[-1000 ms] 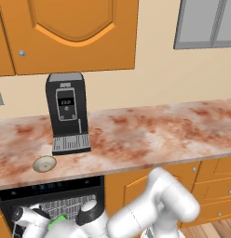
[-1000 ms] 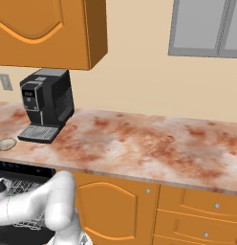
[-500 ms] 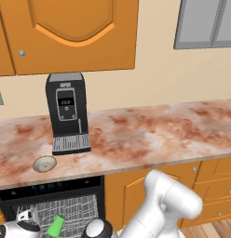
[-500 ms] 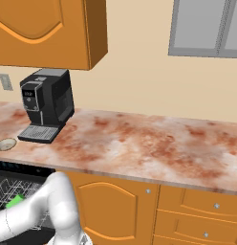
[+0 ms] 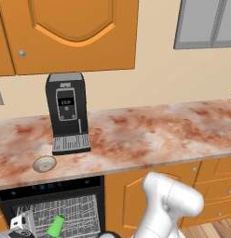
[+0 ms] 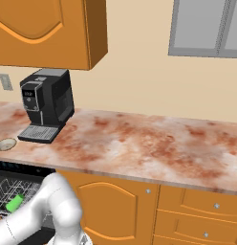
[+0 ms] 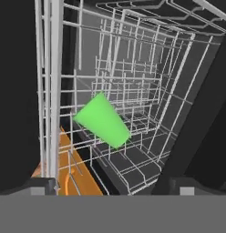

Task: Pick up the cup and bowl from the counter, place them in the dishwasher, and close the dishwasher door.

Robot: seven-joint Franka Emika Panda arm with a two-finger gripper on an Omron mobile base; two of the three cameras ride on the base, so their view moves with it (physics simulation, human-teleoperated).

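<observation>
The green cup (image 7: 103,120) lies on its side in the grey wire rack (image 7: 146,91) of the open dishwasher (image 5: 52,190), free of my fingers. My gripper (image 7: 114,184) is open and sits just short of the cup, one dark fingertip (image 7: 42,184) at each side of the view. From the base cameras the cup (image 5: 55,226) (image 6: 15,202) shows low in the rack. The beige bowl (image 5: 44,163) (image 6: 5,143) rests on the marbled counter (image 5: 150,135) in front of the coffee machine. The dishwasher door is partly in view, folded down below the rack.
A black coffee machine (image 5: 66,111) stands on the counter behind the bowl. Orange cabinet doors (image 5: 131,200) and drawers (image 6: 201,215) run along to the right of the dishwasher. Wall cabinets (image 5: 71,32) hang above. My white arm (image 5: 168,200) reaches down past the counter's front edge.
One second ago the cup sat between my fingers over the rack. It has been let go and lies in the rack, and the hand has dropped lower and drawn back.
</observation>
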